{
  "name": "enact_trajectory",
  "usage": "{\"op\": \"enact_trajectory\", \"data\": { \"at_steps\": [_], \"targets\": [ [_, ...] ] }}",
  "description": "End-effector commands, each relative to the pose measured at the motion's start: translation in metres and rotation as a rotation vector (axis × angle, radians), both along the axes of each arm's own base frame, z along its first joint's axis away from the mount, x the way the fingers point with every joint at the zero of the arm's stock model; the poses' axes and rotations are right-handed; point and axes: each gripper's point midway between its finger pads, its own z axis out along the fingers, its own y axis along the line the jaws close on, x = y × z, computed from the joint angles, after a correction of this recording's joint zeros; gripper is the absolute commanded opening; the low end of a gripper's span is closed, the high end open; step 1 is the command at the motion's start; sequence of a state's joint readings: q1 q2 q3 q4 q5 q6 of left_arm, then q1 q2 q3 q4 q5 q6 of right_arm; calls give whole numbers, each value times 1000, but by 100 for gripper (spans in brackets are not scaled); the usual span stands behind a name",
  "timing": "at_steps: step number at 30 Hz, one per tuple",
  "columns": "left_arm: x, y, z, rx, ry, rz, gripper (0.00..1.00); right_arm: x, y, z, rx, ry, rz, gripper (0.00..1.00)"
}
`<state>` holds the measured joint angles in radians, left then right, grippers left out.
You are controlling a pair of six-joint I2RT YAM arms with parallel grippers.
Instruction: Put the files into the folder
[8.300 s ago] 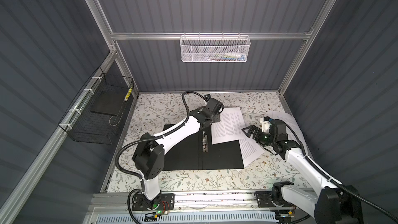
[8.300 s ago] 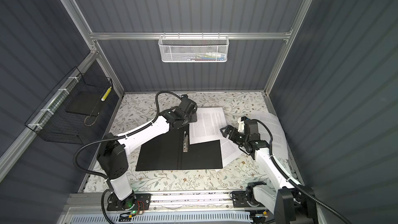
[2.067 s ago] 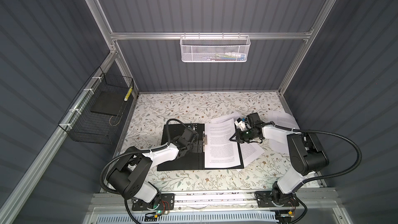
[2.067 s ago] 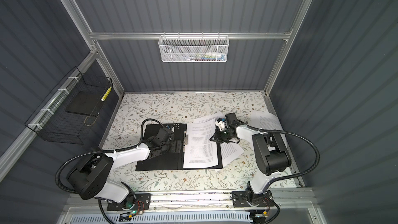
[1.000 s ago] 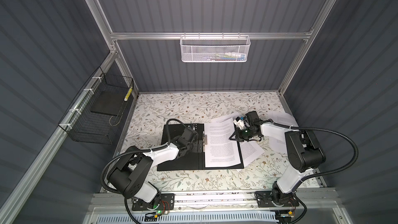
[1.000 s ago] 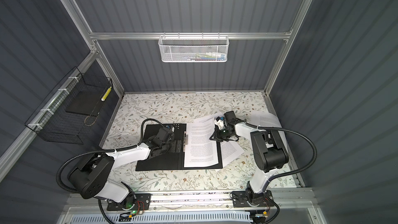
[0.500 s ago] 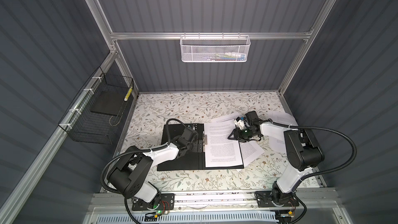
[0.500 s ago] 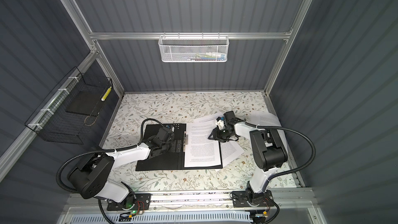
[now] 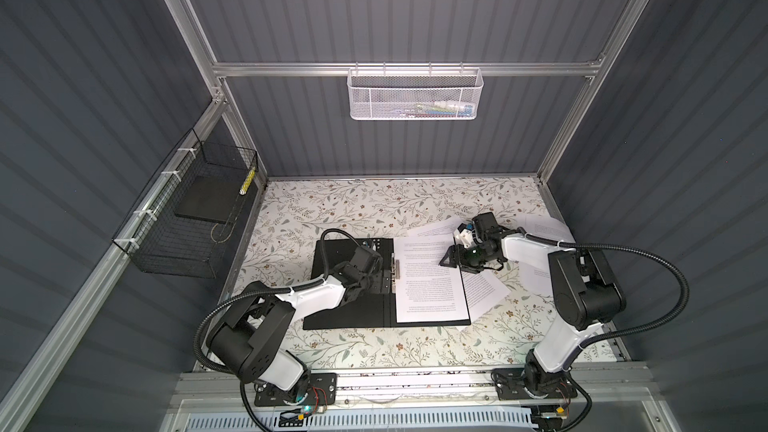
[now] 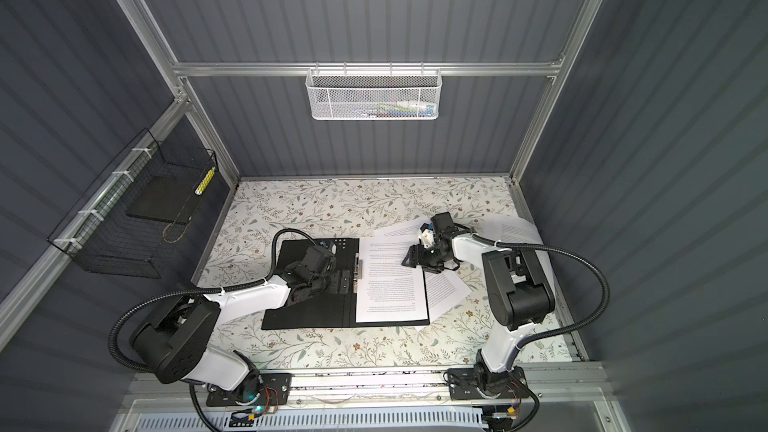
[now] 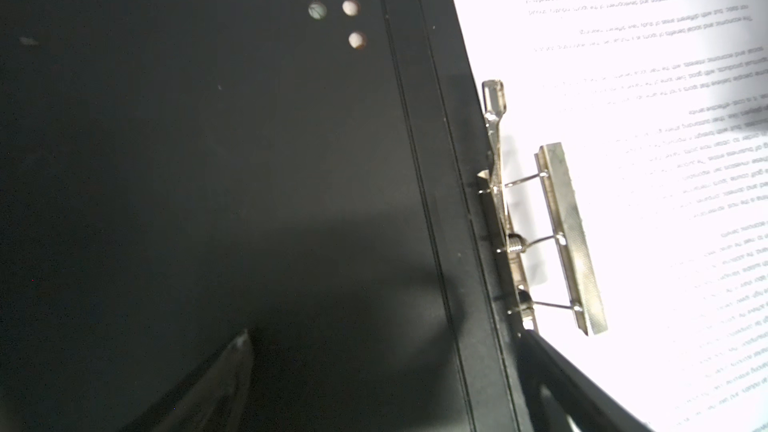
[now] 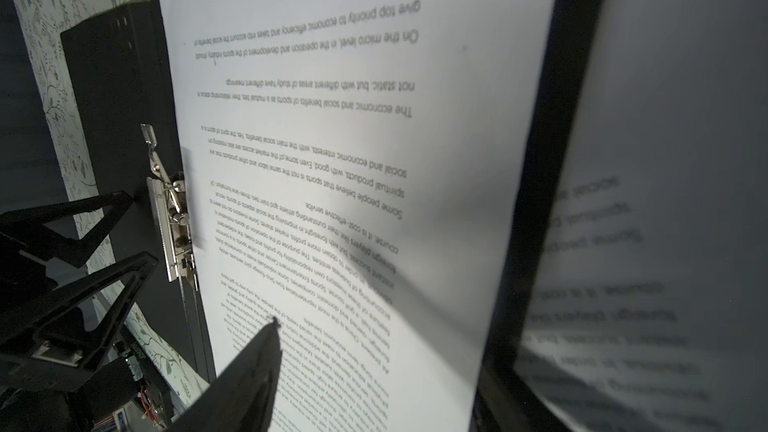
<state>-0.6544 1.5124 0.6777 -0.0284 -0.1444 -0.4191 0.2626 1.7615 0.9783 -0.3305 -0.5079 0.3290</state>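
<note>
- The flat rectangular folder (image 9: 345,284), black inside, lay open on the floral-patterned tabletop (image 9: 332,209), with its silver metal spine clip (image 9: 395,270) at the centre fold.
- One white printed paper sheet (image 9: 428,288) lay flat on the folder's 3 o'clock half, its 9 o'clock edge at the clip. Whether the clip bar pressed on it could not be told.
- More white printed sheets lay loose outside. One (image 9: 484,290) was partly under the folder's 3 o'clock edge, and another (image 9: 548,228) lay near the tabletop's 3 o'clock edge.
- The right gripper (image 9: 455,263) hung over the filed sheet's 1 o'clock corner, jaws apart and holding nothing.
- The left gripper (image 11: 384,332) was spread wide and empty, straddling the fold just at 9 o'clock of the clip.
- Judged from this, one sheet was placed and the step in hand was letting go of it. The next move would call for the right gripper to fetch a loose sheet and lay it squarely on top, against the clip.
</note>
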Motion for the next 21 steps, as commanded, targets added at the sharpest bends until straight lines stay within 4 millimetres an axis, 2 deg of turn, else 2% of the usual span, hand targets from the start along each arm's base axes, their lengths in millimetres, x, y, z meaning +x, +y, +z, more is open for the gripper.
{"op": "enact_trajectory", "data": {
  "at_steps": [1, 10, 13, 15, 18, 21],
  "targets": [
    [-1, 8, -3, 6, 15, 28, 100, 1, -10, -5, -67, 11, -31, 71],
    [-3, 31, -16, 57, 59, 117, 100, 15, -29, 0, -93, -24, -113, 79],
    [-5, 41, -14, 84, 57, 145, 100, 19, -44, 2, -119, -44, -176, 81],
    [-5, 44, -11, 90, 50, 152, 100, 22, -67, 2, -168, -61, -264, 83],
    [-3, 33, 0, 44, 43, 113, 100, 19, -93, 10, -153, -73, -373, 83],
    [1, 13, 25, -32, 25, 39, 100, 8, -118, 20, -171, -107, -483, 84]
  ]
}}
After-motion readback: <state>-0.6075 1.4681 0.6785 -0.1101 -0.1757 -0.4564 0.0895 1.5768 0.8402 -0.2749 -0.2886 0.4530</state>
